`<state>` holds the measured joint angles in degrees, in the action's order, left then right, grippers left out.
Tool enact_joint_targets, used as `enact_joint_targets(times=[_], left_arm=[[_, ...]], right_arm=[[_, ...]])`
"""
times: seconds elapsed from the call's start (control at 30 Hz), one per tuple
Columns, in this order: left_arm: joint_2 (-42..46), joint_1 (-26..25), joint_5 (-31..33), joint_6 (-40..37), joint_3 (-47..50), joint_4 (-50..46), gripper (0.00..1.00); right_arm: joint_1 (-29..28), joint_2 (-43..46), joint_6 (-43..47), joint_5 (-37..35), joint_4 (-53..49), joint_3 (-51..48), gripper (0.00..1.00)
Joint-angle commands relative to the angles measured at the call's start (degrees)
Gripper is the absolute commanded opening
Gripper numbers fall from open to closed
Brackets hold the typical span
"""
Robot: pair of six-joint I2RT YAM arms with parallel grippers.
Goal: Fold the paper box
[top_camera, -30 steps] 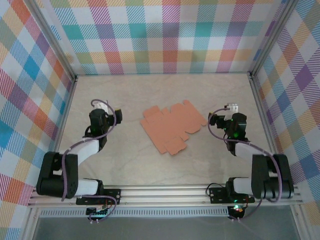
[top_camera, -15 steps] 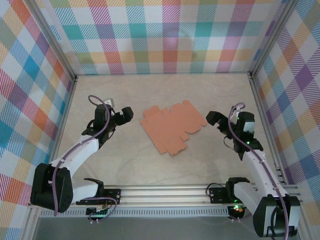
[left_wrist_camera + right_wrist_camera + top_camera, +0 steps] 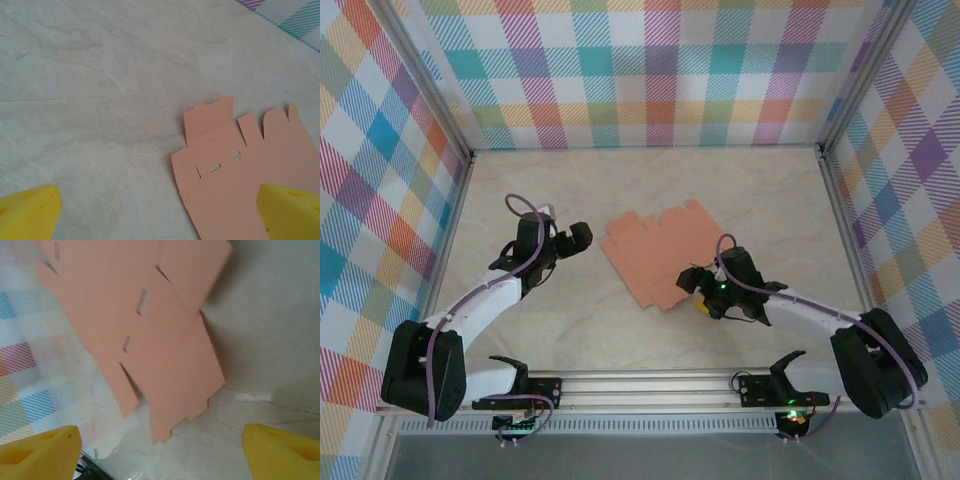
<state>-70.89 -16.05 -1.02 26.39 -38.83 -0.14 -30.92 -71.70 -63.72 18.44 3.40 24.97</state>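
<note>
Two grippers, one workpiece. Surroundings: beige marbled tabletop (image 3: 760, 190), pastel checked cloth walls (image 3: 660, 70) on three sides, silver aluminium rail (image 3: 650, 385) along the near edge by the arm bases. A lilac cable (image 3: 520, 205) loops over the left arm, away from the card.

Workpiece: the paper box (image 3: 660, 250), a flat salmon-orange die-cut card sheet with tabs, notches and small slots. It lies unfolded on the tabletop between the two grippers.

Left gripper (image 3: 578, 238): jaws spread wide, nothing between them. In the left wrist view its yellow pads (image 3: 27, 212) sit in the two lower corners. The sheet (image 3: 245, 175) lies ahead of the fingers, off toward the right-hand pad, with a strip of bare tabletop between fingers and card in the top view. Near, not touching.

Right gripper (image 3: 698, 283): jaws also wide apart, gripping nothing visible. It sits at the sheet's near-right edge. In the right wrist view the yellow pads (image 3: 285, 447) are in the lower corners and the sheet (image 3: 155, 330) lies ahead of them, its tabbed edge nearest the fingers and roughly between the pads. Can't tell whether there is contact with the card.
</note>
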Motion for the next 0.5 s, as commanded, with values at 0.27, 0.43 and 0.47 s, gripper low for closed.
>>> enact_joint_targets(times=[0.27, 0.43, 0.47], left_arm=[[-0.7, -0.6, 0.6, 0.5, -0.5, -1.3, 1.0], [0.3, -0.6, 0.1, -0.6, 0.3, -1.8, 1.0], [0.3, -0.6, 0.4, -0.6, 0.5, -1.5, 1.0]], right_arm=[[-2.9, -9.5, -5.6, -2.2, 6.1, 5.0, 0.37], [-2.8, -12.5, -3.8, -1.7, 5.1, 6.7, 0.14], [-2.6, -13.0, -3.0, -1.8, 4.1, 7.3, 0.09]])
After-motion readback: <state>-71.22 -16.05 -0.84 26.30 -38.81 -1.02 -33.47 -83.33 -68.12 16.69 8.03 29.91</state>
